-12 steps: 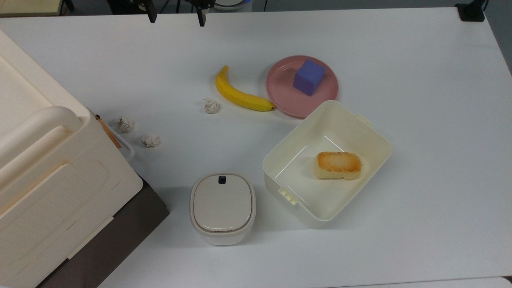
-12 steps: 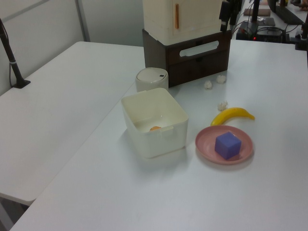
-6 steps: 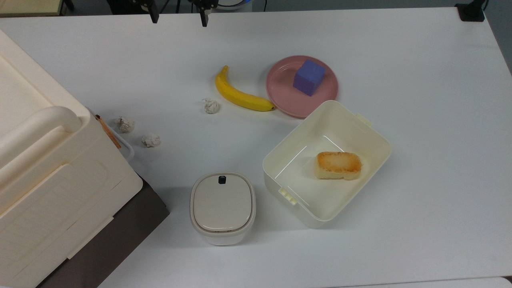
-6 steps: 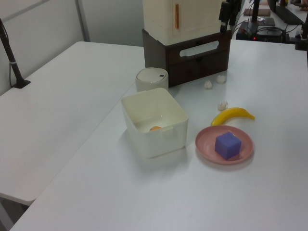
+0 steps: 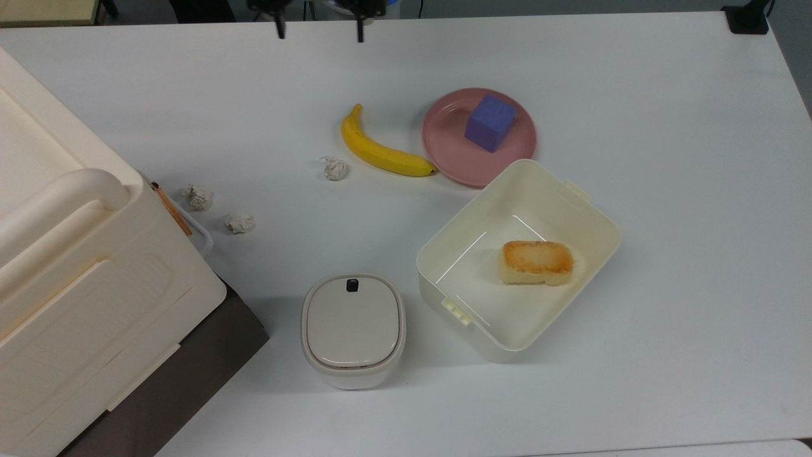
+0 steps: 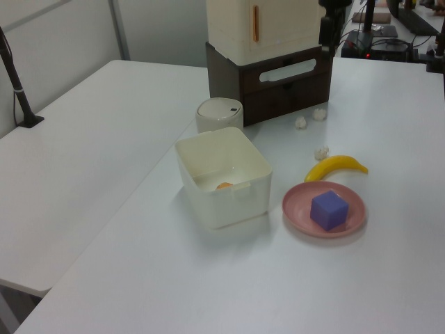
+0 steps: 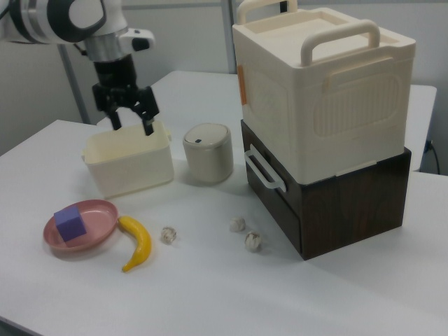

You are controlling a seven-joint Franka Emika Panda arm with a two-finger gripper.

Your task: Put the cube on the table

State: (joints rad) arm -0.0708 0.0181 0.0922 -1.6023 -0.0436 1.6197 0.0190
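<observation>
The blue-purple cube (image 5: 490, 122) (image 6: 329, 210) (image 7: 71, 224) rests on a round pink plate (image 5: 444, 147) (image 6: 295, 202) (image 7: 102, 213), which lies on the white table (image 5: 666, 190). My gripper (image 5: 319, 32) (image 7: 131, 124) hangs open and empty high above the table, at the top view's upper edge. It is well to the top view's left of the cube and far from it. In the right view it hovers over the cream box, up and right of the plate.
A banana (image 5: 380, 152) lies just left of the plate in the top view. An open cream box (image 5: 444, 241) holding a toasted bread block (image 5: 536, 261) stands close to the plate's near rim. A lidded canister (image 5: 353, 328), three paper balls (image 5: 334, 168) and a large cream case on a dark box (image 5: 76, 285) sit further left.
The open gripper has shifted towards the top view's right along the far table edge. The cube and everything else on the table have stayed put.
</observation>
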